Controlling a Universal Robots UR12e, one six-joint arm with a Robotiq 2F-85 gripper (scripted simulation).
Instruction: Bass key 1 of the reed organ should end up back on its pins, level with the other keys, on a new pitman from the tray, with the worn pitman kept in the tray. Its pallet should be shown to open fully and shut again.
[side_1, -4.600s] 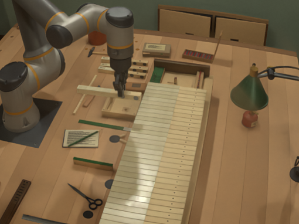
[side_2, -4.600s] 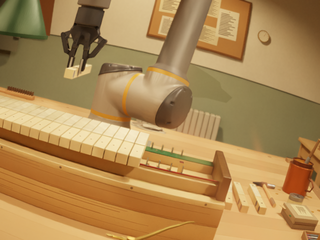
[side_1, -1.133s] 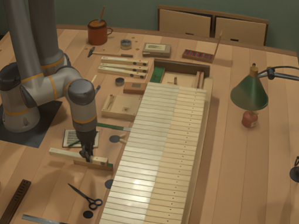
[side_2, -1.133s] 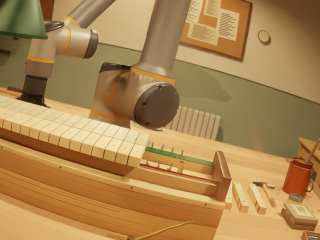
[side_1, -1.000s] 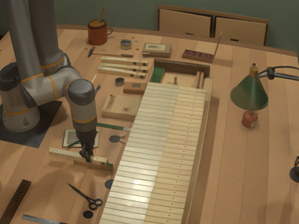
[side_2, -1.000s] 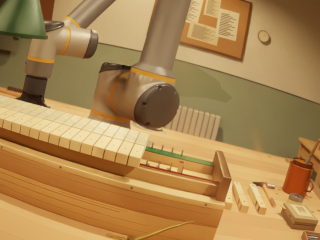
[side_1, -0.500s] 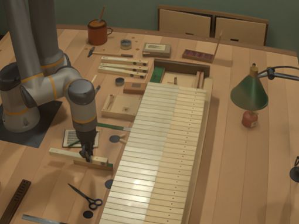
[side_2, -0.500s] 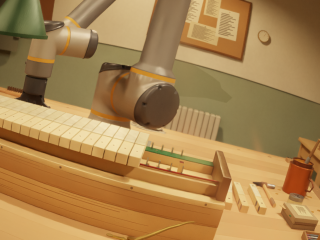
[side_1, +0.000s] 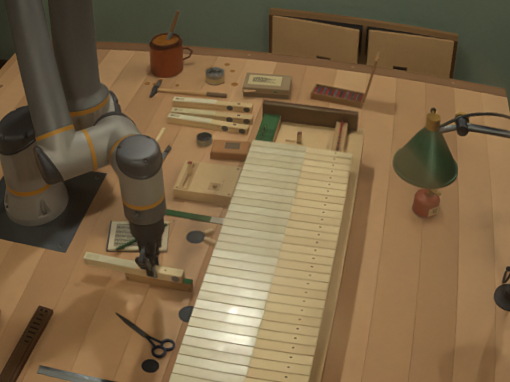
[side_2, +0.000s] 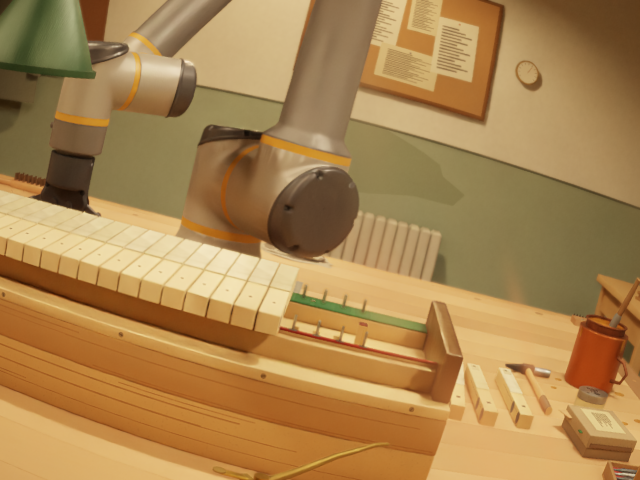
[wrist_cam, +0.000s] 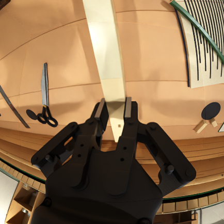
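A loose organ key (side_1: 132, 267) (wrist_cam: 108, 64), a long pale wooden strip, lies across a low felt-edged wooden rest (side_1: 159, 281) on the bench left of the keyboard (side_1: 270, 260). At the keyboard's far end several keys are out, leaving the open bass bay (side_1: 305, 131) (side_2: 356, 323) with bare pins, green felt and one short upright pitman (side_2: 361, 332). Three more removed keys (side_1: 210, 114) lie side by side beyond the shallow wooden tray (side_1: 207, 182), which holds a thin rod. My gripper (side_1: 148, 267) (wrist_cam: 114, 108) stands low over the loose key near its keyboard-side end and is closed on it.
Behind the work stand the arm's base (side_1: 35, 195) and a sheet of paper (side_1: 137, 236). Scissors (side_1: 147, 334) lie in front, dark felt discs around them. A hammer (side_1: 187, 92), an orange pot (side_1: 167, 54) and small boxes sit at the far end; a green lamp (side_1: 425, 160) right.
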